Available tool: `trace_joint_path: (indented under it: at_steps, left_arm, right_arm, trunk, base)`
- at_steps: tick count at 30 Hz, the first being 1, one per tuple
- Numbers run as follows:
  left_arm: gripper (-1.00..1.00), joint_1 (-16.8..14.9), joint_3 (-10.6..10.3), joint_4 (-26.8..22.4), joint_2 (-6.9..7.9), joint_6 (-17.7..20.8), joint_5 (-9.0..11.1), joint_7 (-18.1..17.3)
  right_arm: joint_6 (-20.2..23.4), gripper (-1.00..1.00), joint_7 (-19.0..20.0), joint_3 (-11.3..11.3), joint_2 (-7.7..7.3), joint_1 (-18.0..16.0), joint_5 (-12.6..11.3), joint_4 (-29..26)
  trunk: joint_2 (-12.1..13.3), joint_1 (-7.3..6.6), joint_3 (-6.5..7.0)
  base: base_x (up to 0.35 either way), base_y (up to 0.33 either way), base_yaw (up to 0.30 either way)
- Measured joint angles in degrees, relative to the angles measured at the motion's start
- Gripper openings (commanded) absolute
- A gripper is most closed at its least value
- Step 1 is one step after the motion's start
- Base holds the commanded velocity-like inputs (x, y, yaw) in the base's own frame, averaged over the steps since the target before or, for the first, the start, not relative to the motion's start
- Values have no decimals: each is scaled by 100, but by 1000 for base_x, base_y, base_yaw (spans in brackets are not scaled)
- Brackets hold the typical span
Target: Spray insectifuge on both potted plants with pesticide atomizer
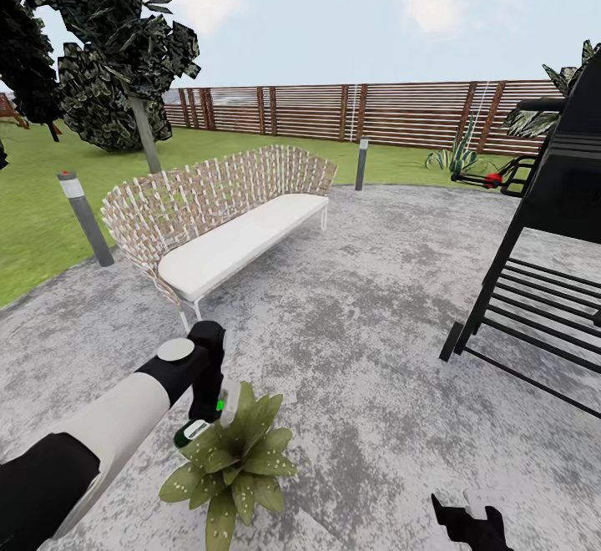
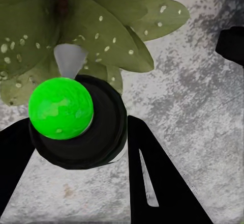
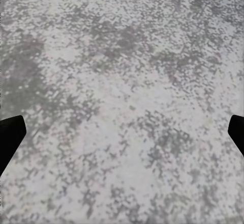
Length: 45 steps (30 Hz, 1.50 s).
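— Over the grey paving (image 1: 367, 351), what is standing around the left gripper (image 1: 204, 417)?

— It is clamping the pesticide atomizer (image 2: 76, 127) right above a potted plant (image 1: 234, 463). A wicker sofa (image 1: 225, 217) is sitting behind, near the paving's lawn edge, a black grill (image 1: 542, 225) off to the right, nothing blocking.

— And the right gripper (image 1: 467, 522)?

— Its fingers are spreading apart over bare paving. No readable writing is showing.
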Motion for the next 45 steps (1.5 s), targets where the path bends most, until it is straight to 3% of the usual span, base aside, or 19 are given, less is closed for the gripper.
trace_joint_path:
  at_steps: [7,17,31,32,35,45]
  left_arm:
    - [-100,-14,11,3,2,128,-392,7]
    - [-100,6,-4,8,-6,186,-449,9]
    - [-100,9,-23,-72,-2,195,-474,10]
    - [-100,9,-24,-66,-1,195,-495,10]
    - [-100,9,41,-46,2,204,-852,10]
    - [-100,14,53,-39,0,229,-943,17]
  right_arm:
    - [0,100,0,0,1,0,-1,-3]
    - [-2,100,0,0,1,1,-2,-1]
    - [0,100,0,0,-2,0,0,-8]
    - [0,100,0,0,-4,0,0,-8]
    - [0,100,0,0,-6,0,0,-9]
    - [-1,100,0,0,-5,0,-2,-9]
  trunk:
    - [0,0,0]
    - [0,0,0]
    - [0,0,0]
    - [0,0,0]
    - [0,0,0]
    - [0,2,0]
  base:
    - [0,32,0]
    - [-23,268,-153]
    - [-1,12,-194]
    - [0,0,-2]
    - [0,0,0]
    - [-115,151,-9]
